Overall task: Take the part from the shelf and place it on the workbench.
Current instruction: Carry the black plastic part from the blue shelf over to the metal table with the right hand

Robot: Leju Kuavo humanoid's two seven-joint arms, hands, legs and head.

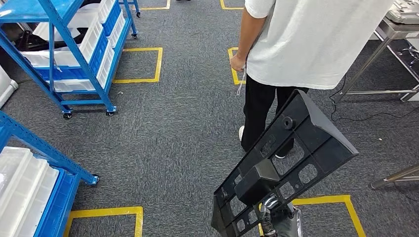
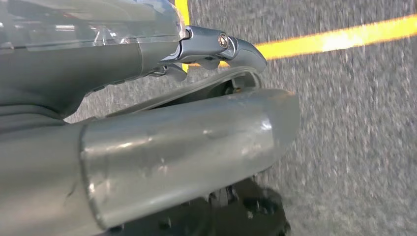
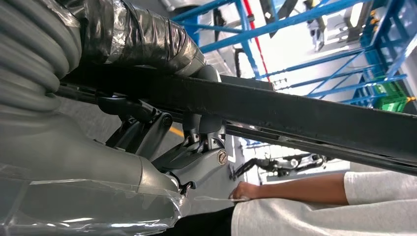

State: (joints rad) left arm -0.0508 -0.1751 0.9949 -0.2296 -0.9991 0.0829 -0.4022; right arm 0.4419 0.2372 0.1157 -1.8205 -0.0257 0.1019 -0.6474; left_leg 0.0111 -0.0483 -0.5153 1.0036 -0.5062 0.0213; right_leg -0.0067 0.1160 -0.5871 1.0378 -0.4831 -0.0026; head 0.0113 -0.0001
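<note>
1. One hand is doing the carrying: the right hand [image 1: 271,210] is seen low in the head view, its fingers [image 3: 196,123] clamped around an edge of the black part [image 1: 284,163], which is being held out ahead of the robot over the carpet [image 1: 173,133].
2. A tilted, slanting hold is being used, probably because the grip sits partway along the part's long edge, so the long perforated frame is being left to rise up and away from the hand.
3. Nothing is seen being held by the left hand [image 2: 147,123]; it is hanging over grey carpet and a yellow floor line [image 2: 339,32], but whether its fingers are spread or curled cannot be told.
4. Beyond the part, the path is being partly occupied by a person [image 1: 301,44] in a white shirt and dark trousers, standing just past the part's far end.
5. Blue shelving [image 1: 74,54] loaded with white trays is standing off to the left, well apart from the part, so the pick-up is judged done.
6. A metal-legged bench [image 1: 390,34] is showing at the upper right; it is judged the likely workbench, with the placing not yet made.
</note>
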